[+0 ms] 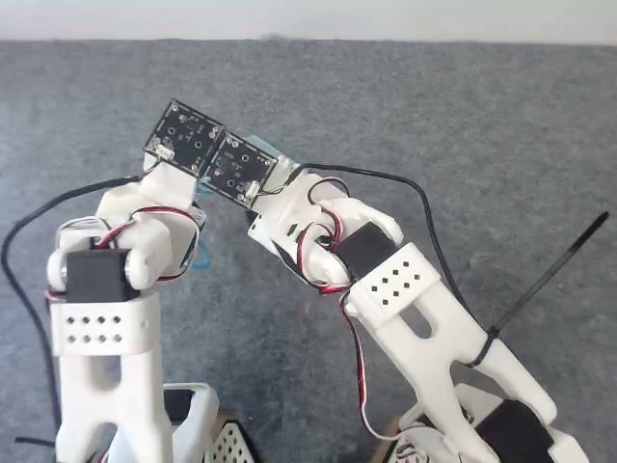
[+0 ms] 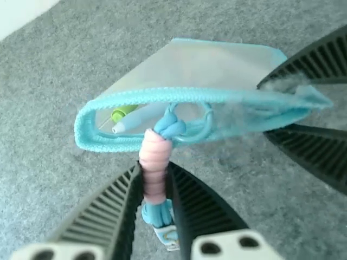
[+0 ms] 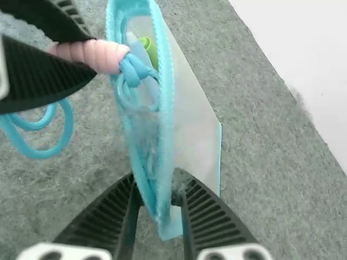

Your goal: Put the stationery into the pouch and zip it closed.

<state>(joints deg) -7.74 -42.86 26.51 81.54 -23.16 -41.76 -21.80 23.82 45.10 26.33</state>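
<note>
Nearest the lens, the left gripper (image 2: 154, 179) has its two black ribbed fingers (image 2: 103, 216) pressed together on the pink pull (image 2: 153, 154), a ribbed pink sleeve clamped between the pads. A blue cord (image 2: 157, 214) runs out of the pull behind the fingertips and hangs there in loops. A knot of the same cord sits just ahead of the fingertips, where the pull meets the zip (image 2: 135, 97).

The pouch (image 2: 206, 65) lies directly ahead of the left gripper, its turquoise zip edge turned toward that gripper. It is translucent and spans the gap between the two grippers over the grey carpet (image 2: 49, 59). On the left gripper's side the mouth gapes. Toward the right gripper the two zip bands lie together.

A pale blue pen (image 2: 126, 120), with a whitish tip, and a separate green item lie inside the pouch just beyond the left fingertips, seen through the open mouth.

The right gripper (image 3: 157, 184) is closed on the far end of the pouch, one ribbed finger on each side of the zip edge. From this gripper, the pouch extends straight ahead and the left gripper holds the pull at the opposite end.

From above, the left arm (image 1: 106, 318) and right arm (image 1: 415, 299) converge, their wrists almost touching.
</note>
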